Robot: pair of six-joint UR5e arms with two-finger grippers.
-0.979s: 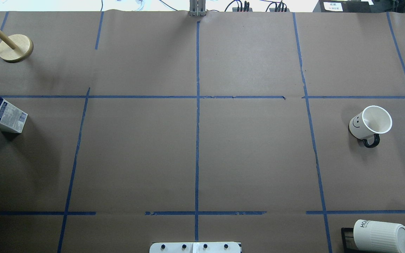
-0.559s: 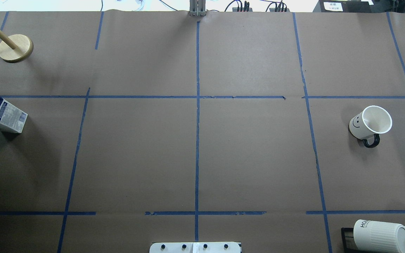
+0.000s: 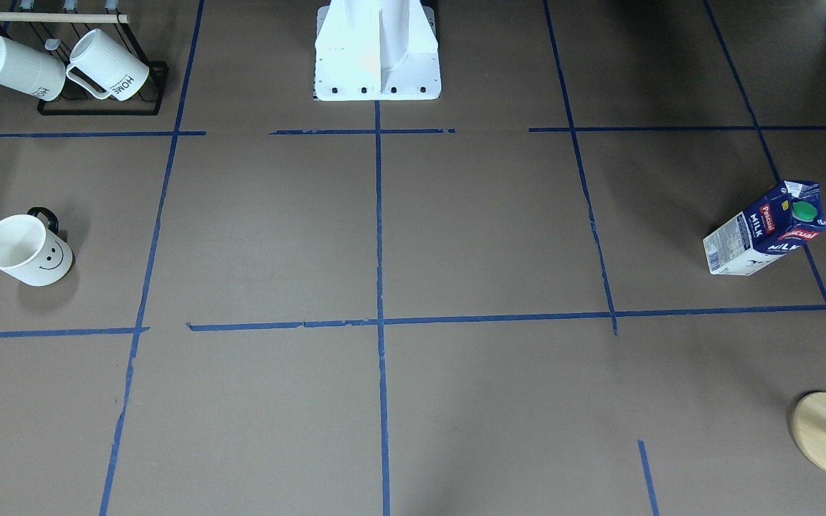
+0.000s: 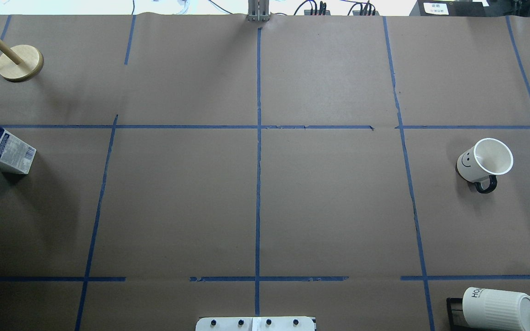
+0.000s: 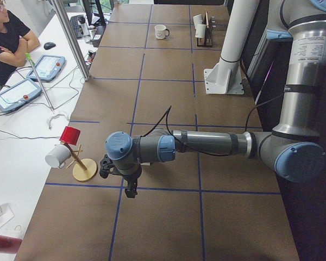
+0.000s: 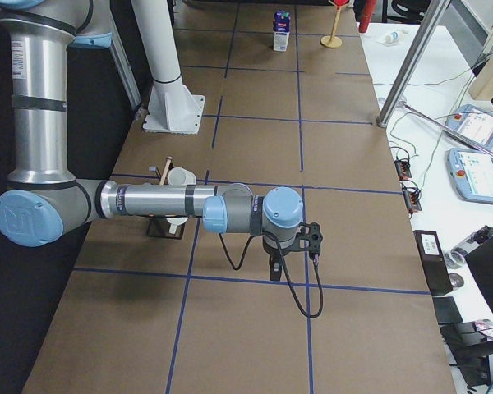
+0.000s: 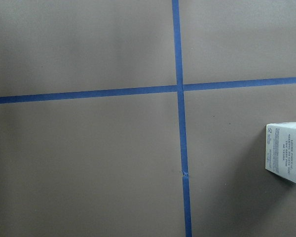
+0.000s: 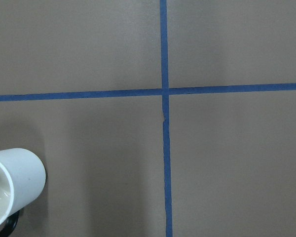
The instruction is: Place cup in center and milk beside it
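**Both grippers hang over the table's ends; cup and milk not yet at the centre**

The brown-papered table (image 4: 338, 207) carries a grid of blue tape (image 4: 177, 127). The left arm (image 5: 206, 142) and right arm (image 6: 156, 199) each stretch out level over it, and each wrist points its tool down. The left gripper (image 5: 131, 192) and the right gripper (image 6: 274, 274) show only in the side views. The fingers of both are parted wide, and they hold nothing.

The white pedestal (image 3: 377, 50) stands at the robot's edge. A black rack (image 3: 97, 107) with ribbed "HOME" mugs (image 3: 22, 68) sits in the corner on the right gripper's side.

The milk carton (image 3: 764, 229) stands upright, below the left fingers and off to one side; only its printed white side enters the left wrist view. A wooden peg stand (image 4: 20, 63) is beyond it.

The cup (image 3: 26, 251) stands upright, below the right fingers and off to one side. The centre (image 4: 258, 193) lies between the two sets of fingers, well apart from both.
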